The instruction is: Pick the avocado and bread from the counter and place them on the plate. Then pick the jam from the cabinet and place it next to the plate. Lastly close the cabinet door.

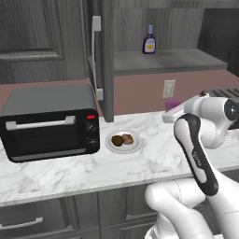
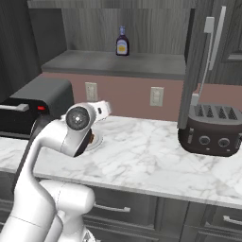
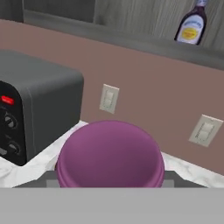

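The cabinet point(image 1: 163, 58) is open, and on its shelf at 12 o'clock stands a dark bottle point(image 1: 149, 40). The plate point(image 1: 135, 144) sits on the counter point(image 1: 140, 163) with the avocado point(image 1: 117, 140) and bread point(image 1: 128, 138) on it. The gripper point(image 1: 171, 111) holds the jam point(image 3: 110, 155) up at 3 o'clock from the plate. I think the jam goes down beside the plate next.

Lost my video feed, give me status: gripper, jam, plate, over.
Gripper shut on pink-purple jam jar, above the marble counter. Avocado and bread on round plate. Cabinet door open.
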You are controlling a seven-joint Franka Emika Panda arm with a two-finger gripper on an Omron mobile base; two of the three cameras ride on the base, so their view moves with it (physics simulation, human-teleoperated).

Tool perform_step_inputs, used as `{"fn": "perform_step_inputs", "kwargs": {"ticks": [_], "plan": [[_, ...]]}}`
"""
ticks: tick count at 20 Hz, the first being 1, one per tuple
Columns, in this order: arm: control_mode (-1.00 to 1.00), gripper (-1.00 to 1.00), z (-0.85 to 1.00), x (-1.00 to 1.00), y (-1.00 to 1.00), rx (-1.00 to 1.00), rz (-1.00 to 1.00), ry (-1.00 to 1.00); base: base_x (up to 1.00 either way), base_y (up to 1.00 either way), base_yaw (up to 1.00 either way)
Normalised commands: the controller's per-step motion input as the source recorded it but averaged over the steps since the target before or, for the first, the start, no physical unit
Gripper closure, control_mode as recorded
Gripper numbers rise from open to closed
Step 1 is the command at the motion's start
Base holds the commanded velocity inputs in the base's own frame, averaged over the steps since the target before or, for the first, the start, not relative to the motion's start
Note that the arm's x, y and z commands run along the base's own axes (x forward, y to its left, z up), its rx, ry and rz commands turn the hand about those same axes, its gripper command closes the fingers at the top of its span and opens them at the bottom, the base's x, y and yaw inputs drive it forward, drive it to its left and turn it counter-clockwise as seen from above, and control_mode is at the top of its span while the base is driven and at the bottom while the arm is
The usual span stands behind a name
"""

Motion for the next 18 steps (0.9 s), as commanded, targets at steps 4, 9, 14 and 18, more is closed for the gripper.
{"fn": "perform_step_inputs", "kwargs": {"ticks": [4,9,14,18], "plan": [[-1.0,1.0,-0.25,0.17,-0.1,-0.03,0.02,0.02,0.0,0.0,0.0],[-1.0,1.0,-0.21,0.28,-0.14,0.0,0.05,0.05,0.0,0.0,0.0],[-1.0,1.0,-0.2,0.26,-0.12,0.0,0.05,0.09,0.0,0.0,0.0],[-1.0,1.0,-0.2,0.2,-0.1,-0.01,0.06,0.1,0.0,0.0,0.0]]}}
